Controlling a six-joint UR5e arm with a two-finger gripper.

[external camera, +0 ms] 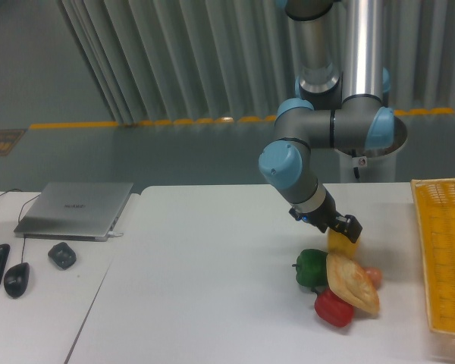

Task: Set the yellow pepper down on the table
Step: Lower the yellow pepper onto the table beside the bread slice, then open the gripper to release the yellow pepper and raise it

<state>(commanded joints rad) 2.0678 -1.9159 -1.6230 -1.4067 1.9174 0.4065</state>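
Observation:
The yellow pepper (341, 244) shows as a glossy yellow shape just above the pile of produce on the white table (212, 288). My gripper (346, 230) sits right on top of it, shut on the pepper. The pepper's lower part is hidden behind the tan bread-like item (352, 283), so I cannot tell whether it touches the table.
A green pepper (312, 267), a red pepper (334, 307) and a small pinkish item (373, 276) crowd around the bread. A yellow mesh basket (444, 258) lies at the right edge. On the left desk are a laptop (76, 208), a mouse (16, 279) and a small dark object (61, 255).

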